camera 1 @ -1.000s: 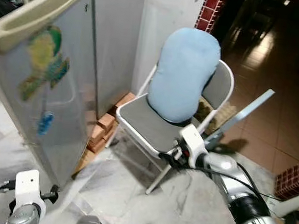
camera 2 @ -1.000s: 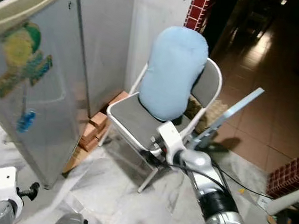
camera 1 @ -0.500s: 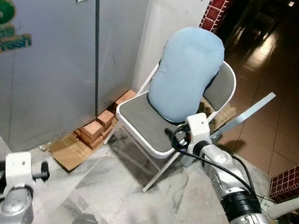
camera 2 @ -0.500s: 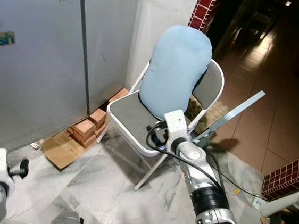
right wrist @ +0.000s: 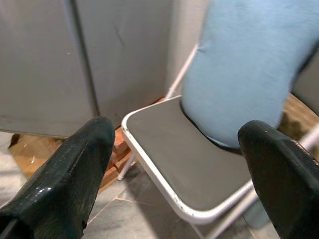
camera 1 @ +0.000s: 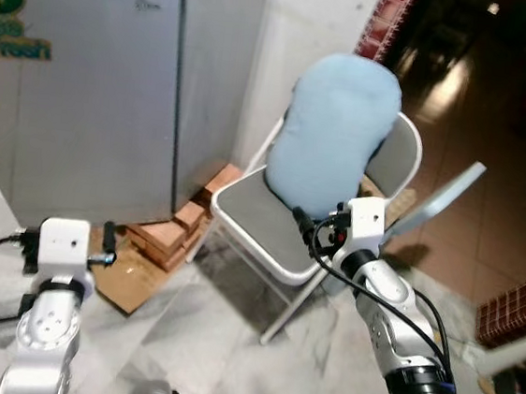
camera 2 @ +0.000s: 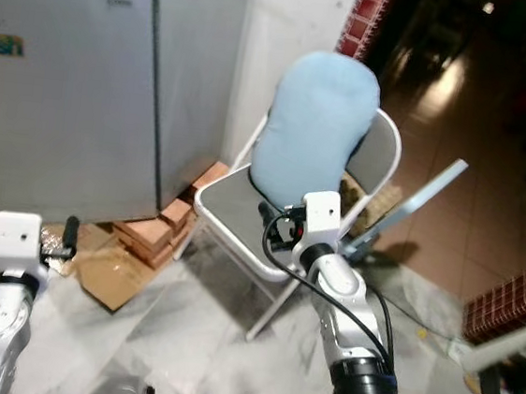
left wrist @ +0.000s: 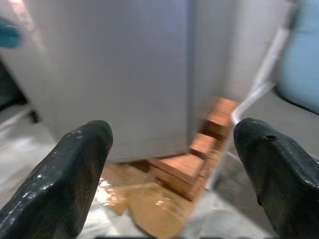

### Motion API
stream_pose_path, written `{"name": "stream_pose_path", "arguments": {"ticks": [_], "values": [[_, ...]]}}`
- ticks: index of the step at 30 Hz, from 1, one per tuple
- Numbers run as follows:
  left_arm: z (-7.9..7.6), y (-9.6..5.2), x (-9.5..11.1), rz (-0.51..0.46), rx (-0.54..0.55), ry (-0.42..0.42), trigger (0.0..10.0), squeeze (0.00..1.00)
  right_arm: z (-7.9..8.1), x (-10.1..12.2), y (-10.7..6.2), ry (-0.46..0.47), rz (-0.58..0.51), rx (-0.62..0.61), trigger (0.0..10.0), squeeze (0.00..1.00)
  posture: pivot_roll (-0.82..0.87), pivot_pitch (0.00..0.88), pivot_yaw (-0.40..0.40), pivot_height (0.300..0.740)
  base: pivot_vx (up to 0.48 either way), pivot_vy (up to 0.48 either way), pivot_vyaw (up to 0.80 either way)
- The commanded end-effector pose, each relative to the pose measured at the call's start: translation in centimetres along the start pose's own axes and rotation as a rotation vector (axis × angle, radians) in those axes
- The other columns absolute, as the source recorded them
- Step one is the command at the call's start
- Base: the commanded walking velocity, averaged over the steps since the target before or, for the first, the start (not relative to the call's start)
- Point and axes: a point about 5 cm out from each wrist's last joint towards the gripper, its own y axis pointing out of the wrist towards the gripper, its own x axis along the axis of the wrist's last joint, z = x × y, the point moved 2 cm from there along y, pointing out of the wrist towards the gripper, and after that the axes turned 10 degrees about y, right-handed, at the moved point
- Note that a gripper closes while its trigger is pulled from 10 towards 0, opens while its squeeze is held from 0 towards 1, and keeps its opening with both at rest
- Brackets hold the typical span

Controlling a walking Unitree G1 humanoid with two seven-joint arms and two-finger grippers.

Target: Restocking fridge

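Note:
The grey fridge (camera 1: 83, 122) stands at the left with its door shut and a colourful sticker on its front. My left gripper (left wrist: 172, 169) is raised low in front of it, open, with nothing between its fingers; its white wrist (camera 1: 61, 242) is at the lower left. My right gripper (right wrist: 174, 169) is open too, held over the front edge of a folding chair's seat (camera 1: 260, 220). No food or drink items can be made out.
A pale blue cushion (camera 1: 331, 129) leans on the chair's back. Bricks (camera 1: 179, 235) and flat cardboard (camera 1: 127, 282) lie on the marble floor beside the fridge. A grey board (camera 1: 437, 196) leans behind the chair. A dark tiled passage (camera 1: 495, 137) opens to the right.
The fridge door that stood ajar a second ago is shut. The view has hardly moved. My left arm has come up, and my right gripper has pulled back toward the chair.

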Motion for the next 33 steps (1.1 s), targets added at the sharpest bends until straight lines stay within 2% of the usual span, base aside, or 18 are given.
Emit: {"name": "stream_pose_path", "arguments": {"ticks": [1,11,33], "values": [[0.6,0.2,0.8,-0.035,0.007,0.015,10.0,0.0,0.0,0.9,0.1,-0.008,-0.023,-0.002,10.0,0.0,0.11,0.0,-0.117,0.74,0.0,0.48,0.0],[0.1,0.3,1.9,-0.072,-0.017,-0.015,10.0,0.0,0.0,1.0,-0.1,0.0,-0.02,-0.001,10.0,0.0,0.11,0.0,-0.118,0.74,0.0,0.48,0.0],[-1.2,0.7,2.7,-0.104,-0.072,-0.044,10.0,0.0,-0.4,1.3,0.1,-0.005,-0.007,-0.02,10.0,0.0,0.09,0.0,-0.118,0.74,0.0,0.48,0.0]]}}
